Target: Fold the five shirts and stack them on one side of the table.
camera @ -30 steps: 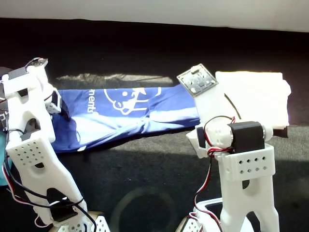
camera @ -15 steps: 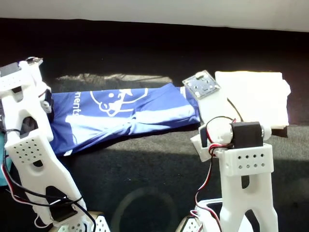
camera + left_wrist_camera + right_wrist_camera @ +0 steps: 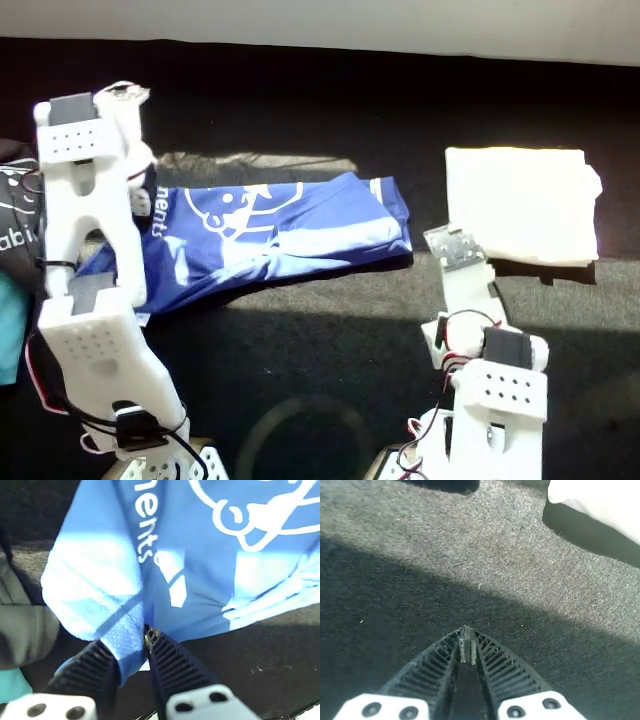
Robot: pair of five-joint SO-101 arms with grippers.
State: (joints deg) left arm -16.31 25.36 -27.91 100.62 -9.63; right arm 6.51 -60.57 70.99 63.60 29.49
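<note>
Currently left fingers [image 3: 172,666] clamped on blue shirt [image 3: 200,575] edge, right fingers [image 3: 434,667] pressed together above table [image 3: 470,555]

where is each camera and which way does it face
high view: fixed above the table, looking down on both arms, blue shirt and white shirt.
left wrist view: on that arm, facing the left gripper clamping the blue shirt, shared with high view.
right wrist view: on that arm, facing table past the shut right gripper.

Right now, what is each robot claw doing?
Left gripper: closed, pinching the blue shirt.
Right gripper: closed, holding nothing.
</note>
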